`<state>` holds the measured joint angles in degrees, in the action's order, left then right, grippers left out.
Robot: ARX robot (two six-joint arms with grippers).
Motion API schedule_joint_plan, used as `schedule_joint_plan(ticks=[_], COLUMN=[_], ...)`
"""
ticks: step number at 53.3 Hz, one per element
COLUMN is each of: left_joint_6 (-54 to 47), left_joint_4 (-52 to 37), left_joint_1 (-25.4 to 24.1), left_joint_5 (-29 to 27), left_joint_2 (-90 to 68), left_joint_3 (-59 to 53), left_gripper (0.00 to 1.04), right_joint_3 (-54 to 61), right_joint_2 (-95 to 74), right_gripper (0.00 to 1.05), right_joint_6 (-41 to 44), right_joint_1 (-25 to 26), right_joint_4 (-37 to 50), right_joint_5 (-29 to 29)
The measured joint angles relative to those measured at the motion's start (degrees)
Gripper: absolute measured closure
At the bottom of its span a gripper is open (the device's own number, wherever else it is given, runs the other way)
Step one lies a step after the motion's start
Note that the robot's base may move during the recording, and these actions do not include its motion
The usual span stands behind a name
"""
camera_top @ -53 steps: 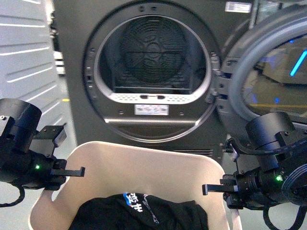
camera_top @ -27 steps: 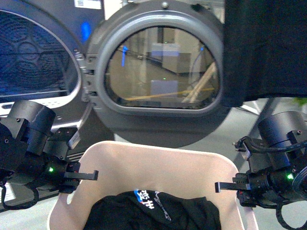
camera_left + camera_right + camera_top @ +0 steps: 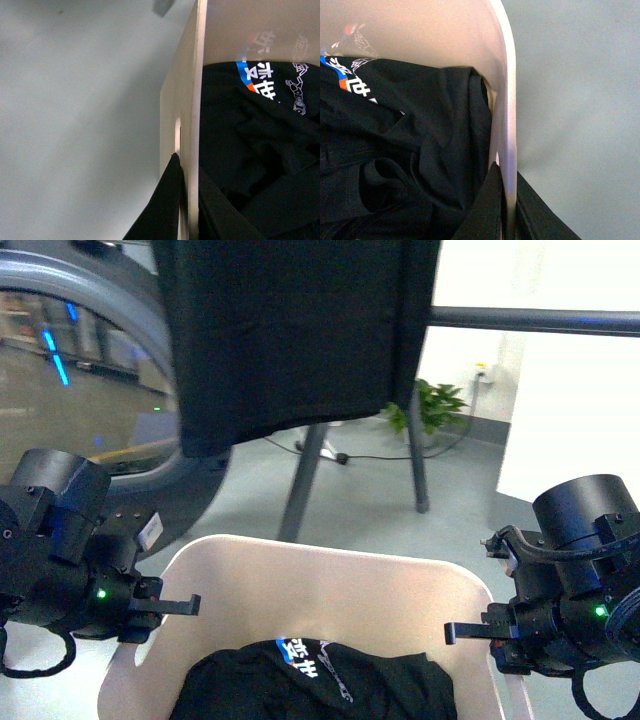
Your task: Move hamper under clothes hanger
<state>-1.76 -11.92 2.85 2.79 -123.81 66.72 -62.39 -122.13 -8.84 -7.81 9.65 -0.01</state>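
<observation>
— Our left tool is pinching the hamper by its side wall, one finger outside beside the slot handle, one inside. Our right tool pinches the opposite rim likewise.
— So we hold it between us, straight ahead, dark clothes heaped inside. The clothes hanger stands just beyond its far rim, a black garment draped over the bar above.
— Off the floor?
— We cannot tell.
— How will it handle?
— Light, stiff, smooth plastic, we judge; the thin wall could flex or slide between narrow fingers. Mid-side at the rolled rim or slots is where we should hold, keeping both sides level so the soft load stays put.
</observation>
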Motion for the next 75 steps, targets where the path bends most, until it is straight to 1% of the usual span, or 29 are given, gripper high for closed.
schedule_joint_plan(ticks=[53, 63, 75], left_joint_6=[0.0, 0.1, 0.2], left_joint_4=[0.0, 0.0, 0.0], left_joint_1=[0.0, 1.6, 0.5], left_joint_5=[0.0, 1.3, -0.1], left_joint_2=[0.0, 0.0, 0.1], left_joint_3=[-0.1, 0.1, 0.0], left_gripper=[1.01, 1.01, 1.01], right_joint_3=[0.2, 0.3, 0.3], right_joint_2=[0.3, 0.4, 0.4], right_gripper=[1.02, 1.02, 1.02], right_joint_6=[0.0, 0.0, 0.0], right_joint_1=[-0.1, 1.6, 0.2], right_joint_4=[0.0, 0.0, 0.0], right_joint_5=[0.0, 0.8, 0.3])
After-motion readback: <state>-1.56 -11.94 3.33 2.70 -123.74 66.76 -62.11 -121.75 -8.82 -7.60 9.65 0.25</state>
